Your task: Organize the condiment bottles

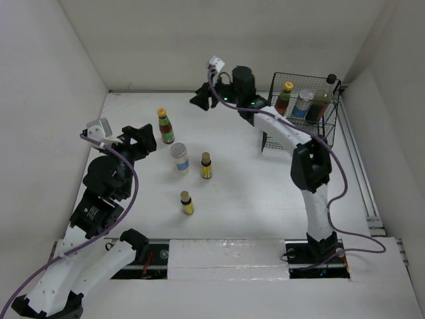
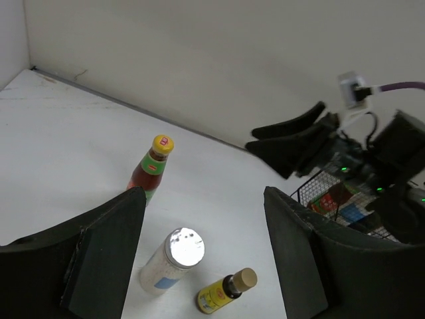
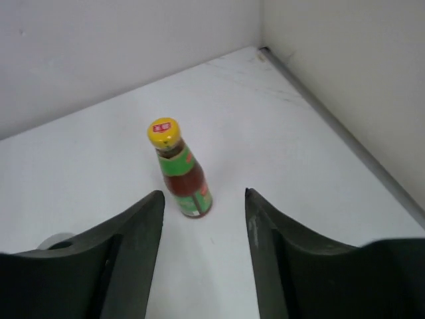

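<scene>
A red-green-labelled bottle with a yellow cap (image 1: pixel 165 126) (image 2: pixel 151 169) (image 3: pixel 180 169) stands at the back left of the table. Nearer stand a white silver-lidded jar (image 1: pixel 179 158) (image 2: pixel 171 260) and a tiny yellow-labelled bottle (image 1: pixel 206 165) (image 2: pixel 224 291). A second tiny bottle (image 1: pixel 187 203) stands closer to the arms. My left gripper (image 1: pixel 143 139) (image 2: pixel 204 193) hovers open left of the jar, empty. My right gripper (image 1: pixel 202 98) (image 3: pixel 204 194) is open and empty, above and to the right of the red-green bottle, pointing at it.
A black wire basket (image 1: pixel 302 74) (image 2: pixel 312 193) at the back right holds a yellow-capped bottle (image 1: pixel 285 98), a white jar (image 1: pixel 303 104) and a taller dark bottle (image 1: pixel 321 103). White walls close in the table at the back and both sides.
</scene>
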`<action>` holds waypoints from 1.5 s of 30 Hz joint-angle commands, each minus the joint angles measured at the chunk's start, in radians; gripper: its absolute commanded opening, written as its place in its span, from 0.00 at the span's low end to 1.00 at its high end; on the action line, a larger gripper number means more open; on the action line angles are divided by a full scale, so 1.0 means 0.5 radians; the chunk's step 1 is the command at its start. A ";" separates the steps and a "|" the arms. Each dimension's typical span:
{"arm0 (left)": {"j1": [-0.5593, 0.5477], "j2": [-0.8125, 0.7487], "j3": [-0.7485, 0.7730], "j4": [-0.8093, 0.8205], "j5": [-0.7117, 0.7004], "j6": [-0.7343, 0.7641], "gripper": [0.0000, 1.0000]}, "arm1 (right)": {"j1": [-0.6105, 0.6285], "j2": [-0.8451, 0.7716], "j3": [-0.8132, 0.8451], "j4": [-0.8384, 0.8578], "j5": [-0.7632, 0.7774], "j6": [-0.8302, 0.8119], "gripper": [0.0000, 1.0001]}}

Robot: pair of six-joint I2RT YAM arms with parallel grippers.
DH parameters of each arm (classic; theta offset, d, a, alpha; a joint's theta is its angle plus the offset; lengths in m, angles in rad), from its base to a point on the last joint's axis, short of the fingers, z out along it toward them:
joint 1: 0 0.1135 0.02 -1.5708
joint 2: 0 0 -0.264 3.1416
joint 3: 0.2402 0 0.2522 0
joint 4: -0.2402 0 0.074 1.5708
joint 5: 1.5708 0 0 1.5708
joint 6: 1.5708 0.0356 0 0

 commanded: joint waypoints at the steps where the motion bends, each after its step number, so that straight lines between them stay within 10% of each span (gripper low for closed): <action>1: 0.009 -0.018 -0.023 0.095 -0.062 -0.022 0.68 | 0.173 0.201 0.350 -0.159 0.007 -0.042 0.59; 7: 0.009 -0.018 -0.004 0.095 -0.020 0.018 0.69 | 0.293 0.704 0.961 -0.294 0.164 -0.061 0.82; 19: 0.009 -0.018 -0.004 0.095 0.048 0.018 0.69 | 0.407 1.057 1.232 -0.071 0.173 0.037 0.89; 29: 0.009 0.001 -0.004 0.095 0.069 0.036 0.69 | 0.487 1.199 1.324 0.307 0.308 0.252 0.73; 37: 0.009 0.001 -0.004 0.095 0.088 0.036 0.69 | 0.487 1.122 1.149 0.592 0.348 0.341 0.39; 45: 0.009 0.001 -0.004 0.095 0.109 0.036 0.69 | 0.404 0.697 1.008 0.899 0.296 0.488 0.33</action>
